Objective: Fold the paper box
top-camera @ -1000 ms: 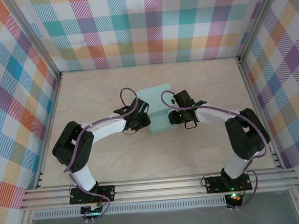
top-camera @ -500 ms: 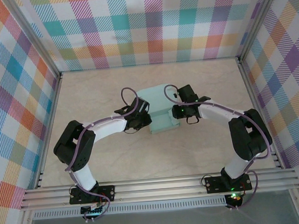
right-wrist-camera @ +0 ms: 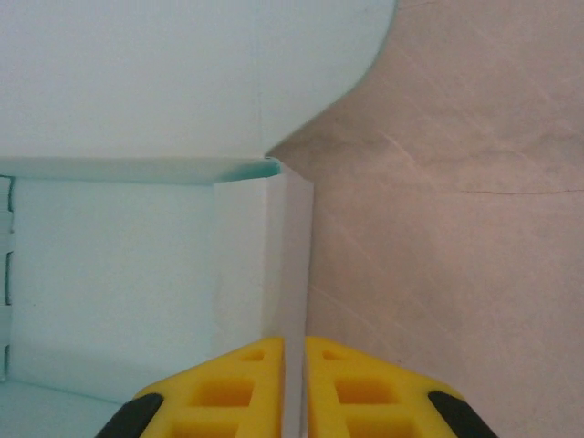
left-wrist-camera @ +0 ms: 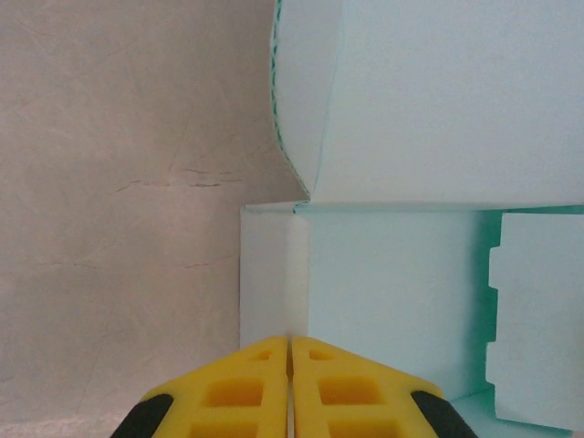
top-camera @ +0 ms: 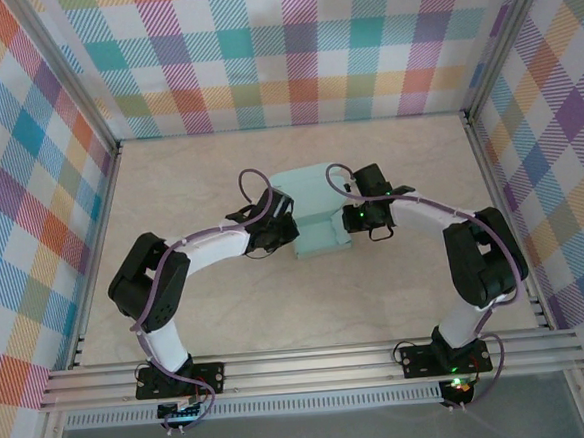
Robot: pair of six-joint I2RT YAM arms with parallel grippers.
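Note:
The paper box [top-camera: 311, 206] is pale mint card lying mid-table, partly folded, with its lid panel stretching to the far side. My left gripper [top-camera: 291, 229] is at the box's left side. In the left wrist view its yellow fingers [left-wrist-camera: 265, 365] are shut on the raised left side wall of the paper box [left-wrist-camera: 392, 301]. My right gripper [top-camera: 346, 221] is at the box's right side. In the right wrist view my right gripper [right-wrist-camera: 294, 345] pinches the upright right wall of the paper box [right-wrist-camera: 109, 274], and the thin card edge runs down between the pads.
The beige tabletop [top-camera: 199, 316] is bare around the box. Checked walls with aluminium rails [top-camera: 312, 363] close in the workspace on the left, right and far sides. A slotted white tab panel [left-wrist-camera: 538, 319] stands at the box's inner right in the left wrist view.
Both grippers have closed onto the box's side walls. The right gripper has shifted slightly farther from the bases, and the box's walls now stand up between the fingers.

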